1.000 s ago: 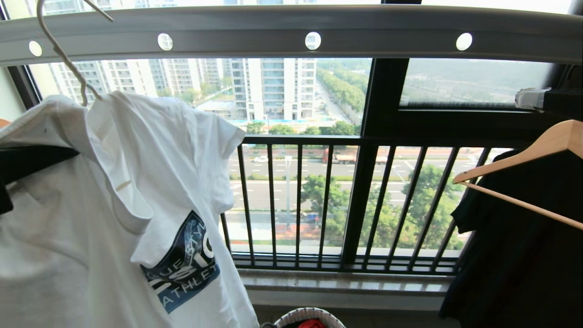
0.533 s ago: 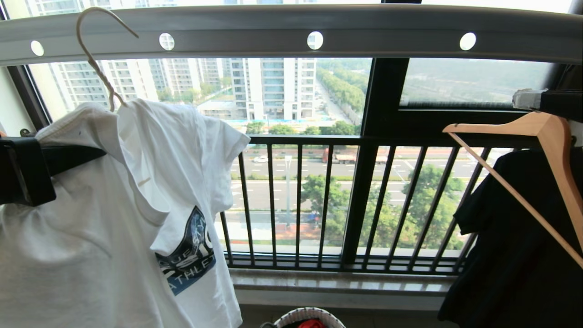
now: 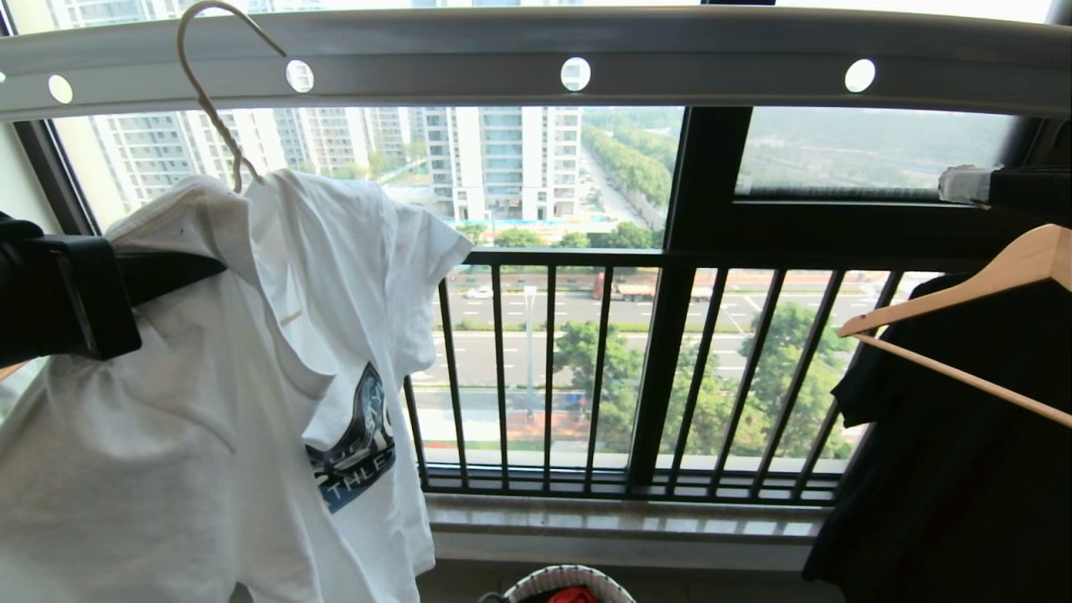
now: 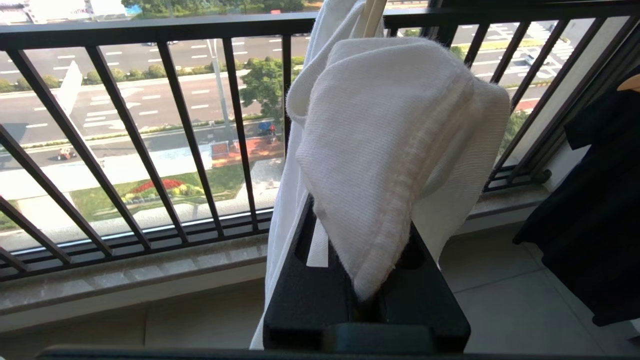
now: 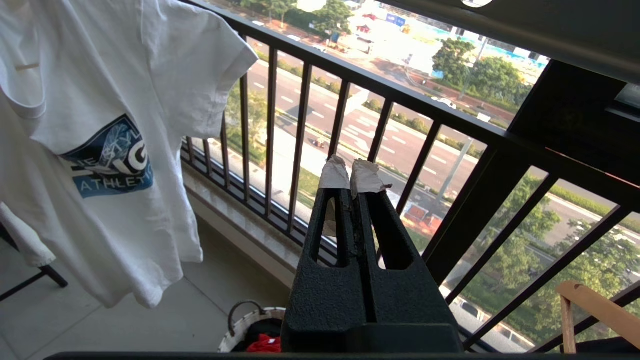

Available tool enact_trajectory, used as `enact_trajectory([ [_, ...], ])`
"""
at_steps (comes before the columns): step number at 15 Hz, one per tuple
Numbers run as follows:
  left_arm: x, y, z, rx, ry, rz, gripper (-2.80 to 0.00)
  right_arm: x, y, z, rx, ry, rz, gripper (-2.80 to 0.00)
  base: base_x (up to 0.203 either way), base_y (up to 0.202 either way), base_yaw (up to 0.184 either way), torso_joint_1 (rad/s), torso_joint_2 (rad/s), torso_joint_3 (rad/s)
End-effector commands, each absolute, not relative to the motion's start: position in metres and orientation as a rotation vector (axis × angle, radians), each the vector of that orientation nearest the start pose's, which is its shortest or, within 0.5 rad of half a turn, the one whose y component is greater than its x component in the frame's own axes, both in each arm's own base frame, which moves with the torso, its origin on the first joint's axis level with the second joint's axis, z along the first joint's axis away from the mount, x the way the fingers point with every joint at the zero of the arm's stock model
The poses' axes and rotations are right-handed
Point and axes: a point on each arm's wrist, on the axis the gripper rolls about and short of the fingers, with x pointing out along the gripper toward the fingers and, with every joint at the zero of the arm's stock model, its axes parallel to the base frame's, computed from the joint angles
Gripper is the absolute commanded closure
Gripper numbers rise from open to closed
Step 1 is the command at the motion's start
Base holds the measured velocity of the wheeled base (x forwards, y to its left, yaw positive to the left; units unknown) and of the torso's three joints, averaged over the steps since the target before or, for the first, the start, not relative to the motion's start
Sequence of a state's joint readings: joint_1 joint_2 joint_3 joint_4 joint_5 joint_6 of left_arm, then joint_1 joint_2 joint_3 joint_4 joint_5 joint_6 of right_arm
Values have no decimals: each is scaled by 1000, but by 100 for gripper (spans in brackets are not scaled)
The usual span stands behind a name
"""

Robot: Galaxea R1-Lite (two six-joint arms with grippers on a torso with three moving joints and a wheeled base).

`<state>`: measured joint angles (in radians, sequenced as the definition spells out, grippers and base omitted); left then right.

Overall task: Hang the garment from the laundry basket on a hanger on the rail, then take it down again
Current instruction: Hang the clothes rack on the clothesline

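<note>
My left tool (image 4: 365, 250) clamped on the T-shirt (image 3: 251, 377) at 9 o'clock | hanger (image 3: 213, 100) hook up against the rail (image 3: 536, 59) at 11 | my right tool (image 5: 352, 175) pressed together, empty | laundry basket (image 3: 569, 579) at 6

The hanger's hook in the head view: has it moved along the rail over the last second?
Yes. The hanger's hook has shifted rightward along the rail, from beside the leftmost hole to almost touching the second hole.
</note>
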<state>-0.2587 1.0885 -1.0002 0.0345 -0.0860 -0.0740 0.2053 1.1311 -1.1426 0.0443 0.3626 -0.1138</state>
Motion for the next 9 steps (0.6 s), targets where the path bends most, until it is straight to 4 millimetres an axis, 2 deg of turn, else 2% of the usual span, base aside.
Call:
enact_trajectory([
  [1,142,-41,309,-61,158,-345,0,144,38,345,-109,4,574,0,0,0,0,0,0,0],
  [7,146,-41,306,-59,169,-326,0,144,38,345,-109,4,572,0,0,0,0,0,0,0],
  [9,154,-43,304,-54,166,-295,0,144,38,345,-109,7,572,0,0,0,0,0,0,0],
])
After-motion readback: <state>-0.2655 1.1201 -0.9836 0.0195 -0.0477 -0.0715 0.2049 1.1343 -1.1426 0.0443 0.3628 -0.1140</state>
